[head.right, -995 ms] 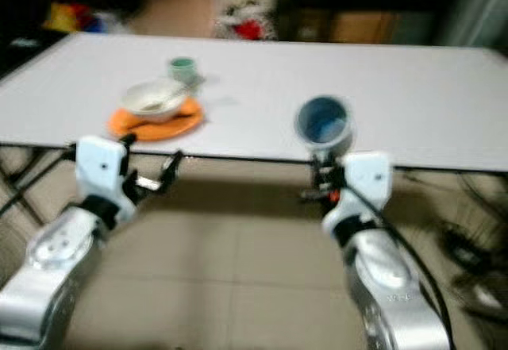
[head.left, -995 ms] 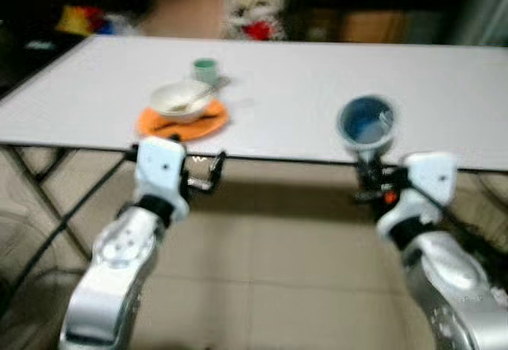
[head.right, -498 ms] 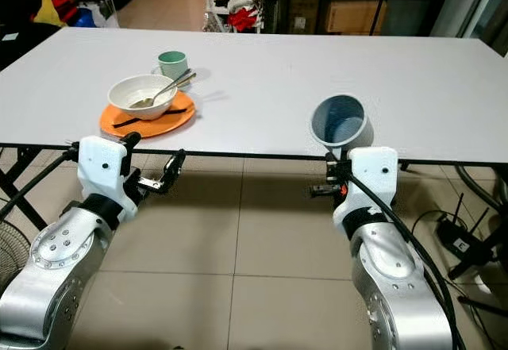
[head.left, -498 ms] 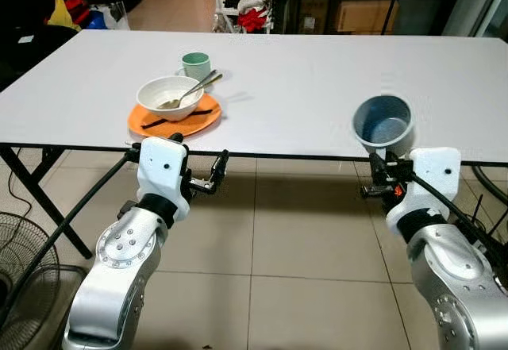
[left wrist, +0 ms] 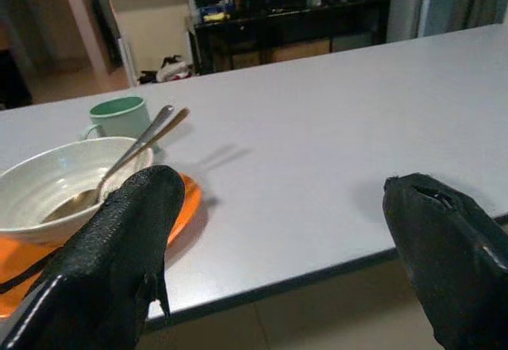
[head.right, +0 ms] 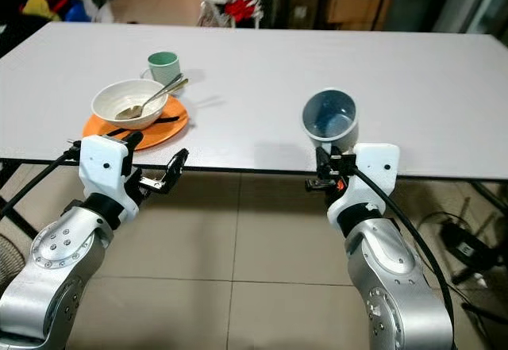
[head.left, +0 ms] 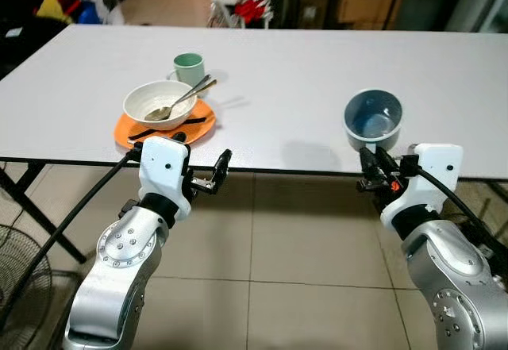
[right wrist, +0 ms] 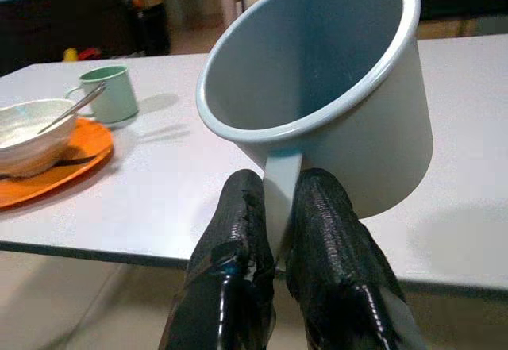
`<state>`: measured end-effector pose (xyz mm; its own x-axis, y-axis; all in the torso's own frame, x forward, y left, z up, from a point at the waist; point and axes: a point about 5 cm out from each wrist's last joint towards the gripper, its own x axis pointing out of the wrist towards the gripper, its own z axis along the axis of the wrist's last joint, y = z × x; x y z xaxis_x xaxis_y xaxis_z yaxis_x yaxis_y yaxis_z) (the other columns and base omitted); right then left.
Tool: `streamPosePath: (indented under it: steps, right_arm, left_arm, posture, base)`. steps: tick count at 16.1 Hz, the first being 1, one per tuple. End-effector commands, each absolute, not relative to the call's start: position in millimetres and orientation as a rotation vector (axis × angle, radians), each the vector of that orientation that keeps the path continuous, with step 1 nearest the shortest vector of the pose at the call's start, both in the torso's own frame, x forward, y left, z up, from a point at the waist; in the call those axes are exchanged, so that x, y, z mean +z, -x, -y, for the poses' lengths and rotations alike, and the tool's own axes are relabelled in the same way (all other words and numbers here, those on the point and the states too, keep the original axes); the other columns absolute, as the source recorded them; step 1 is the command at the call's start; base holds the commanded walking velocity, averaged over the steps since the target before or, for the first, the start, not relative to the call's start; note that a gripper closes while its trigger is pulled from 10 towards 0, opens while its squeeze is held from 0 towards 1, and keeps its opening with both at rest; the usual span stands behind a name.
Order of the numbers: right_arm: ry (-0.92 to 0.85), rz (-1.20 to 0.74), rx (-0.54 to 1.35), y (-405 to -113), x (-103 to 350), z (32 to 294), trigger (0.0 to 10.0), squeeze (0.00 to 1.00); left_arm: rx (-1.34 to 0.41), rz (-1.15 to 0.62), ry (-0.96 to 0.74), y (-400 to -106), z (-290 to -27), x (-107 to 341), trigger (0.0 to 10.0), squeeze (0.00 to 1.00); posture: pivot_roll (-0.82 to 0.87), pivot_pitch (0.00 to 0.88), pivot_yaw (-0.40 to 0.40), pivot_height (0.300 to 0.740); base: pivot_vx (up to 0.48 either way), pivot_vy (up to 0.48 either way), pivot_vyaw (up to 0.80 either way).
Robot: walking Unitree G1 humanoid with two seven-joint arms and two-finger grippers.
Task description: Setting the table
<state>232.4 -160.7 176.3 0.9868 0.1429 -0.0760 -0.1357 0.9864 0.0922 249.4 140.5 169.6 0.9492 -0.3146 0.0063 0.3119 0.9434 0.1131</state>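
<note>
Big white table [head.left: 317, 72] across the upper view, tiled floor below, dark shelving and clutter behind. Sits a touch closer and squarer than half a second back, so camera crept forward; motion blur from a second ago gone too. Near edge now cuts right under the cup.

Place setting at about 10 o'clock on the table: orange plate [head.left: 202, 124] under a white bowl [head.left: 159, 100] with a spoon [head.left: 184, 98] propped in it, green mug [head.left: 188, 66] just behind.

Right gripper [right wrist: 274, 243] clamped tight on the handle of the blue-grey cup [head.left: 373, 120], holding it up at 3 o'clock. Cup still hangs over the near strip of tabletop, tilted, mouth facing back. Looks about ready to level and lower.

Left gripper [left wrist: 278, 231] at 8 o'clock just before the edge, spread wide, nothing in it.
</note>
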Motion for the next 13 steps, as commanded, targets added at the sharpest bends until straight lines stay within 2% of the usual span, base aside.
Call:
streamPosePath:
  steps: [1, 13]
  right_arm:
    - [-0.085, -0.077, 0.161, -232.4, 179.8, 160.0, 10.0, 0.0]
    - [-0.086, -0.078, 0.176, -233.9, 181.1, 158.4, 10.0, 0.0]
  left_arm:
    - [-0.331, 0.027, -0.109, -250.5, -139.1, 169.9, 10.0, 0.0]
    - [-0.338, 0.026, -0.108, -250.8, -138.8, 168.6, 10.0, 0.0]
  posture:
    - [0.09, 0.0, 0.032, 0.74]
    - [0.09, 0.0, 0.034, 0.74]
  base:
    - [0.39, 0.0, 0.0]
    - [0.392, 0.0, 0.0]
